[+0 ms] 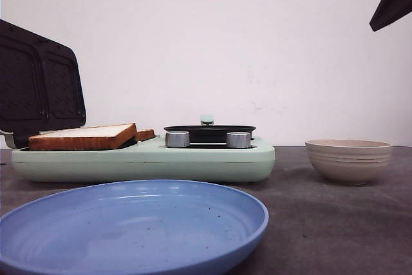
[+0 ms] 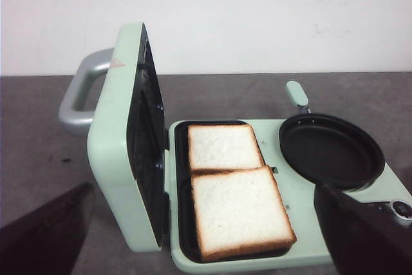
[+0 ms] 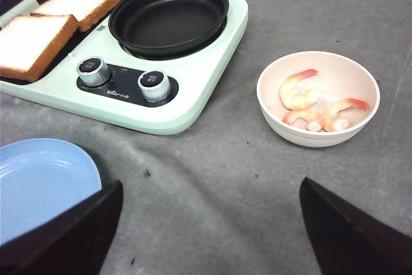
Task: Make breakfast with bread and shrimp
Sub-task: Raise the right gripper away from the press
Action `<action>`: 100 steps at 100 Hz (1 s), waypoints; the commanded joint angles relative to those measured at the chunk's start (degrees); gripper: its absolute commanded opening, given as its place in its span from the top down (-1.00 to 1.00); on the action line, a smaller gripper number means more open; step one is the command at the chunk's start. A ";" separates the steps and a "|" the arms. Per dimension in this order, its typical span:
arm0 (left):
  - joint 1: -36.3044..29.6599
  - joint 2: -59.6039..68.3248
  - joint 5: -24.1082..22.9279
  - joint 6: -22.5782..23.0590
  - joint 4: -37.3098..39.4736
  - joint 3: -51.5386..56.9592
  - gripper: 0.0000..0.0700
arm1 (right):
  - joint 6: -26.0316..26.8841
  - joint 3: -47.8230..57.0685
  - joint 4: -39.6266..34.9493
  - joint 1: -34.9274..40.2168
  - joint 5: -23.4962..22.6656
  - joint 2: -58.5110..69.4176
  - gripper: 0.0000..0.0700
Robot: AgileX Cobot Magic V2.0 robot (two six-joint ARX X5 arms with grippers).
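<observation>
Two slices of white bread [image 2: 235, 207] lie side by side on the dark grill plate of the mint-green breakfast maker [image 2: 296, 223], whose lid [image 2: 119, 140] stands open. They also show in the front view [image 1: 84, 136] and the right wrist view [image 3: 32, 43]. Pink-orange shrimp [image 3: 299, 94] lie in the beige ribbed bowl [image 3: 318, 54], to the right of the maker in the front view [image 1: 349, 159]. My left gripper [image 2: 203, 188] is open and empty above the bread. My right gripper [image 3: 209, 185] is open and empty above the grey table, between the blue plate and the bowl.
A black round pan [image 3: 168, 17] sits on the maker's right half behind two silver knobs [image 3: 154, 85]. A large empty blue plate [image 1: 129, 230] lies in front of the maker. A dark part of my right arm [image 1: 393, 1] shows at the front view's top right.
</observation>
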 commanded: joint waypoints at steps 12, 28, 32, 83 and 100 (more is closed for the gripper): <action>0.04 0.35 -0.02 -6.12 1.20 0.83 -0.82 | 0.76 0.35 0.37 0.39 0.26 0.33 -0.52; 2.23 1.73 0.04 -8.76 1.77 2.38 -0.82 | 0.74 0.35 0.37 0.39 0.26 0.33 -0.52; 3.43 2.56 0.55 -9.42 1.73 3.15 -0.82 | 0.76 0.35 0.37 0.39 0.26 0.33 -0.52; 27.98 25.97 27.87 -26.80 3.13 17.68 -0.82 | 0.76 0.35 -0.48 0.39 -0.20 0.33 -0.52; 31.78 33.88 32.13 -32.11 6.75 18.10 -0.82 | 0.74 0.35 -1.18 0.39 -0.17 0.33 -0.52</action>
